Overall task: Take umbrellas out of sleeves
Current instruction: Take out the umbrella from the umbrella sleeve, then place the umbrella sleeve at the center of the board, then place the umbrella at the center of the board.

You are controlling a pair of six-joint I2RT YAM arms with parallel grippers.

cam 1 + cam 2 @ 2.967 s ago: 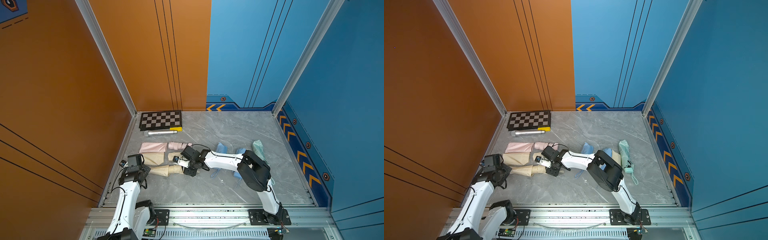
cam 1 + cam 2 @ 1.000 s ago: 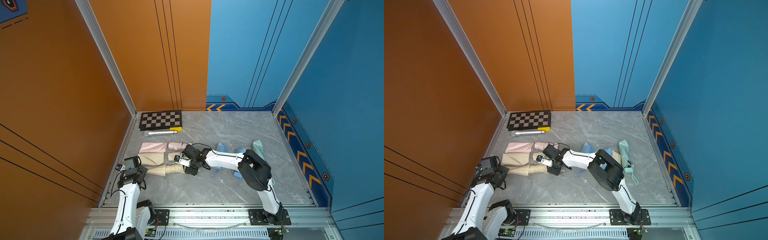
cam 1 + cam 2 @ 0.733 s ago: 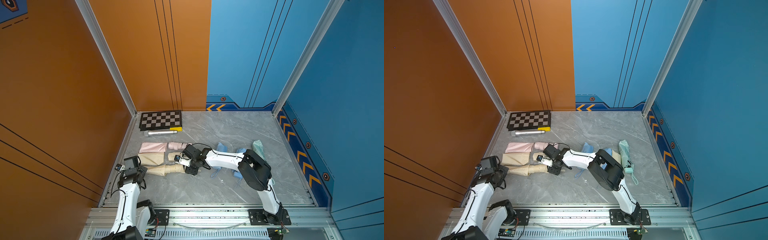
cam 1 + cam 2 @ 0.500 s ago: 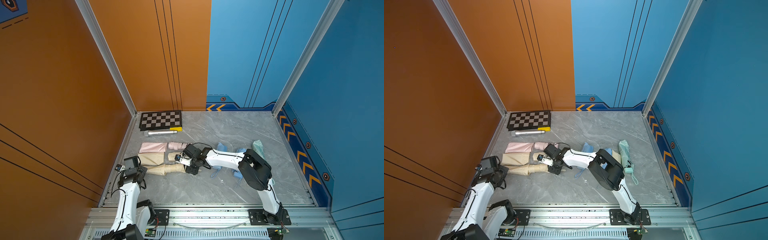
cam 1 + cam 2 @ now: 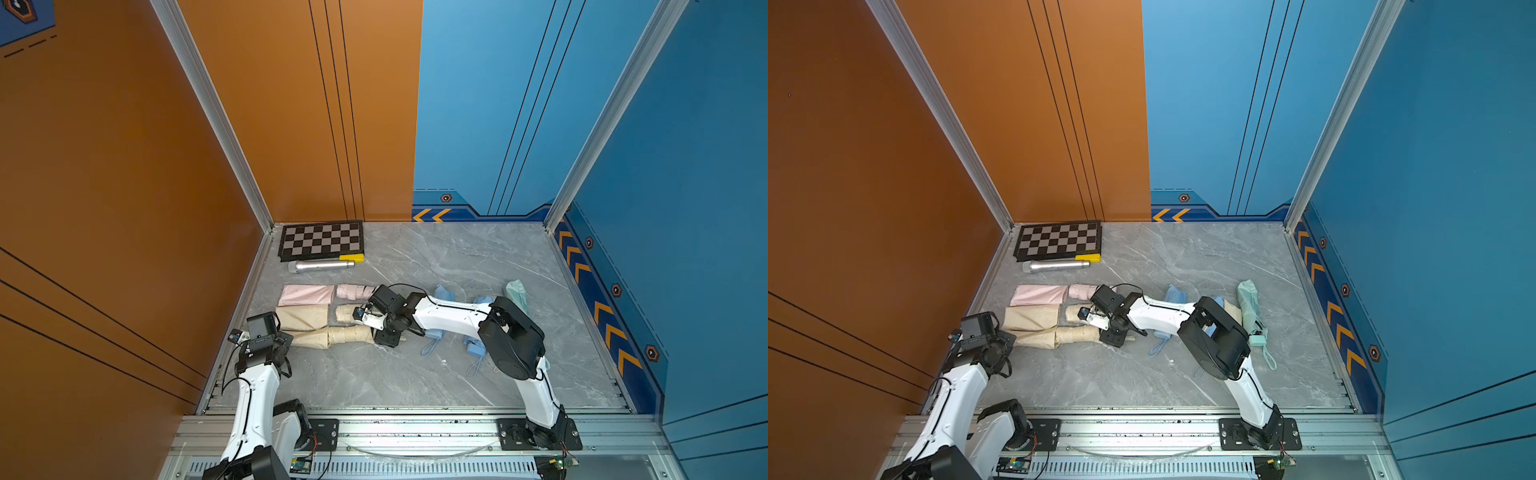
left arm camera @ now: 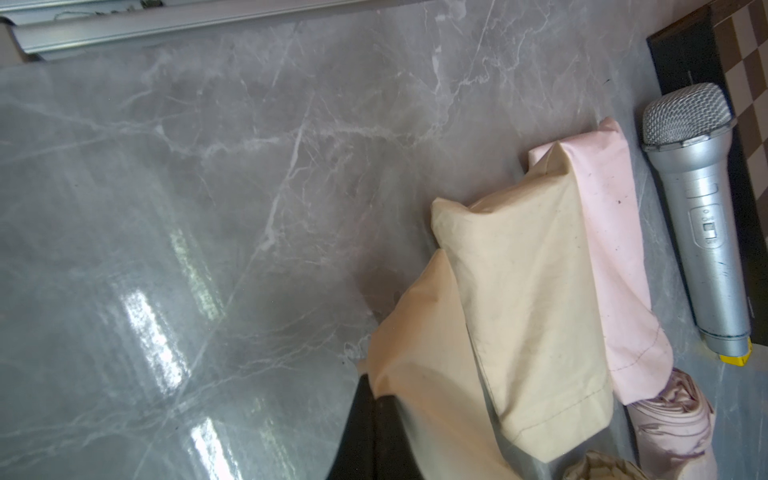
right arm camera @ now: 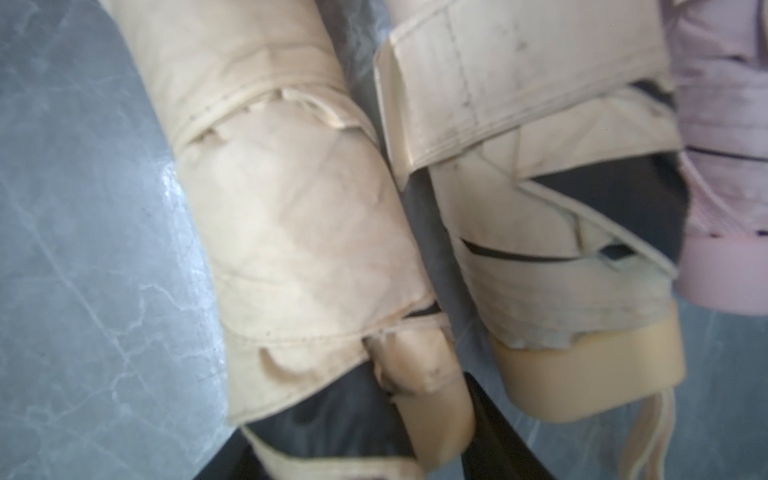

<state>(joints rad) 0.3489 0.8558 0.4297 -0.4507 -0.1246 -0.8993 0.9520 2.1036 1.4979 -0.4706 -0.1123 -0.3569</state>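
Observation:
Three sets lie in a row on the left. The front cream sleeve (image 5: 309, 337) still covers the far part of a cream umbrella (image 5: 351, 333). My left gripper (image 5: 286, 338) is shut on that sleeve's closed end; in the left wrist view its black fingers (image 6: 374, 436) pinch the cream fabric (image 6: 415, 374). My right gripper (image 5: 380, 334) is shut on the same umbrella's stubby handle (image 7: 428, 374). Behind it lie another cream sleeve (image 5: 301, 318) and cream umbrella (image 5: 345, 312), then a pink sleeve (image 5: 306, 294) and pink umbrella (image 5: 353, 291).
A silver microphone (image 5: 322, 266) with a yellow block (image 5: 352, 257) and a checkerboard (image 5: 321, 241) lie at the back left. Light blue bundles (image 5: 444, 293) and a mint umbrella (image 5: 1248, 305) lie partly under my right arm. The left wall rail runs close by my left arm.
Since three seconds ago my left gripper has drawn slightly toward the left edge with the sleeve end. Over the last second my right gripper has moved slightly to the right with the umbrella.

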